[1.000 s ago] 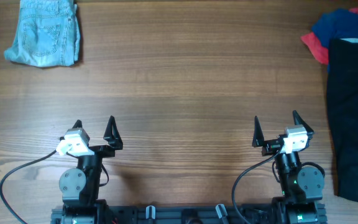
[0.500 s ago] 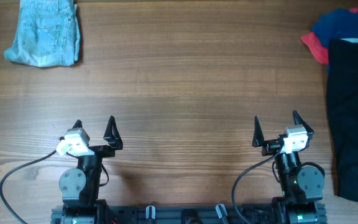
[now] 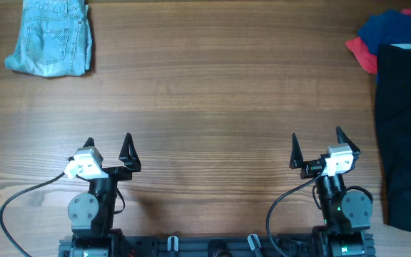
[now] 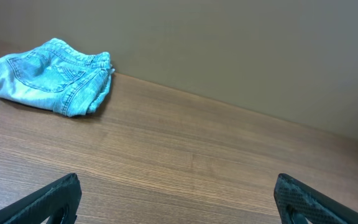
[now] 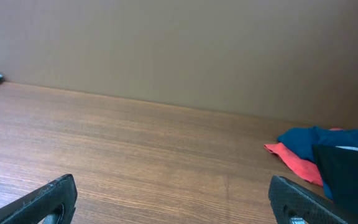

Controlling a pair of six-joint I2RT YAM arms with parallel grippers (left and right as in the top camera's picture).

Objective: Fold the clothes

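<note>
Closest to me, both arms sit folded back over their bases at the near edge of the table (image 3: 205, 107), wrists low and fingers aimed straight away across the wood. The left gripper (image 3: 108, 146) has its jaws spread wide with nothing between them, and the right gripper (image 3: 317, 143) is the same: fully parted and empty.

Each wrist view gives me only the two dark fingertips at the bottom corners with bare wood between them. The arm poses I get from the overhead alone.

Just right of the right gripper, starting level with its base, the black garment (image 3: 409, 135) runs as a long dark strip away from me along the table's right side. The overhead cuts off its right edge. The right wrist view catches only its far end, low on the right.

Ahead of that gripper and to its right, the dark blue garment (image 3: 387, 28) lies bunched at the black one's far end. The red garment (image 3: 362, 53) pokes out from it toward the left.

Far ahead and left of the left gripper lie the denim shorts (image 3: 52, 39), well apart from the others. They are pocket side up, with the long side running away from me. The left wrist view shows them at the upper left, crumpled by the back wall. The right wrist view catches only a scrap at its left edge.
</note>
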